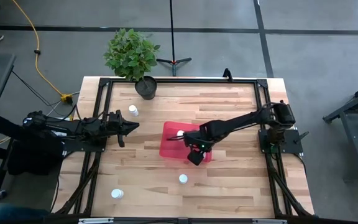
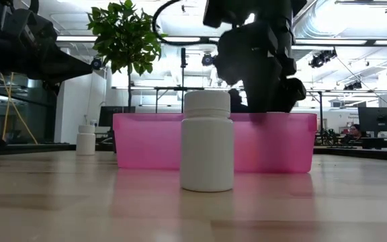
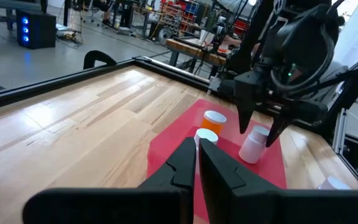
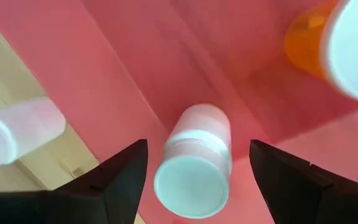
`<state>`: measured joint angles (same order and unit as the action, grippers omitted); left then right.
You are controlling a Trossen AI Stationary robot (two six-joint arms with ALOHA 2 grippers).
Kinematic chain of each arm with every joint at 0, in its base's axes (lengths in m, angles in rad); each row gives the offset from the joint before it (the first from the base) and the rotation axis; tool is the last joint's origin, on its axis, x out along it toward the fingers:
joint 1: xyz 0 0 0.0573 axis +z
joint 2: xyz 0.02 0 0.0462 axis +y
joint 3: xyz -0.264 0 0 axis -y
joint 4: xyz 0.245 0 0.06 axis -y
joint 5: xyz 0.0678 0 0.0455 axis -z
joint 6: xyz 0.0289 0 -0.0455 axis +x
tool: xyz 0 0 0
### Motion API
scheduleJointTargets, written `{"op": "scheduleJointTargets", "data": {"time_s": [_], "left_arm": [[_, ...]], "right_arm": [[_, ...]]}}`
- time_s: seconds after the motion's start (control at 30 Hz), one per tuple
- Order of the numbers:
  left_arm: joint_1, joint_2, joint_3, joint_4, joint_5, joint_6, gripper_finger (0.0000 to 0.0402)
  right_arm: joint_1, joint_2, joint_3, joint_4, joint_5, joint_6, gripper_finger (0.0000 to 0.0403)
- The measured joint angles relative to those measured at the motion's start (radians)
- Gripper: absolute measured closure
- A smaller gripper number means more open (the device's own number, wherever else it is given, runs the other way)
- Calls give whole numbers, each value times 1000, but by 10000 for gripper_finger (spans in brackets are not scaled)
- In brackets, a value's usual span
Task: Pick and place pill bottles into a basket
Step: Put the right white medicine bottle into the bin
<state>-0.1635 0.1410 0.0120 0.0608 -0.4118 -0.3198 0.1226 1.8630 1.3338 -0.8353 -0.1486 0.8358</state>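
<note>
Right gripper [image 3: 263, 127] hangs over the basket [image 1: 169, 148] with its fingers spread wide and gripping nothing; a white bottle [image 4: 194, 168] stands between them, clear of both fingers [image 4: 120, 177], inside the basket near its corner. An orange bottle [image 3: 214, 118] with a white cap stands in the basket close beside it. Left gripper [image 1: 132, 126] is clenched shut and empty, held above the table to the left of the basket, while further white bottles [image 1: 183, 179] stand on the table outside the basket.
</note>
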Motion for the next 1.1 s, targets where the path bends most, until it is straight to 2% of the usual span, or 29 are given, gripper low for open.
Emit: {"op": "scheduleJointTargets", "data": {"time_s": [0.3,0.47,0.57,0.9,1.1], "left_arm": [[0,0,0,0,0,0,344],[0,0,0,0,0,0,344],[0,0,0,0,0,0,344],[0,0,0,0,0,0,344],[0,0,0,0,0,0,344]], "right_arm": [[0,-75,0,14,106,-34,132],[9,-118,0,117,167,-83,133],[9,-137,0,198,170,-111,133],[50,-146,0,443,149,-323,132],[107,-146,0,551,103,-607,132]]}}
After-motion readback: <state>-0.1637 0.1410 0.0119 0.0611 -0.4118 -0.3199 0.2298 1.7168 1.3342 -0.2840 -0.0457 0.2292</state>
